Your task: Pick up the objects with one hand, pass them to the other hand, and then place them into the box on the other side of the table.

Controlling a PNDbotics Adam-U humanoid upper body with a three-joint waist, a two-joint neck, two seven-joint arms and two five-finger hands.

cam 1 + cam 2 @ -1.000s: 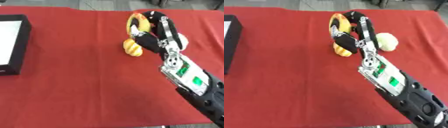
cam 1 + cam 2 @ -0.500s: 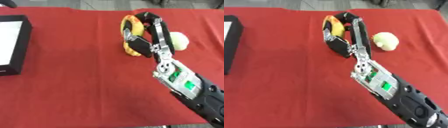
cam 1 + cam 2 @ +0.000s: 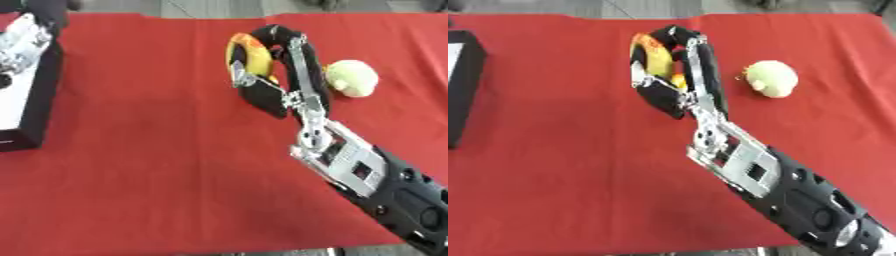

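Table: covered edge to edge by a red cloth (image 3: 149, 165), lying slightly askew in both views.
Right arm: black with silver joints and a grey panel at the forearm (image 3: 750, 167); enters from the lower right corner and reaches up toward the middle of the cloth.
Box: black walls, white inside (image 3: 26, 95); sits at the left edge of the cloth, well apart from the right arm. Only its dark side wall and a strip of its white inside show in the right eye view.
Left hand: a pale silver shape (image 3: 22, 42) at the upper left corner, above the box rim; whether its fingers are straight or curled cannot be told.
Right hand: black fingers and thumb curled round the yellow toy (image 3: 667, 75), closed on it from above and from the side.
Yellow toy: yellow and orange, soft-looking (image 3: 249, 55); held inside the right hand, over the upper middle of the cloth. It is lifted clear of the cloth.
Green ball: pale green, round, with a small stub on its left side (image 3: 770, 79); lies on the cloth just right of the right hand, not touched by it.
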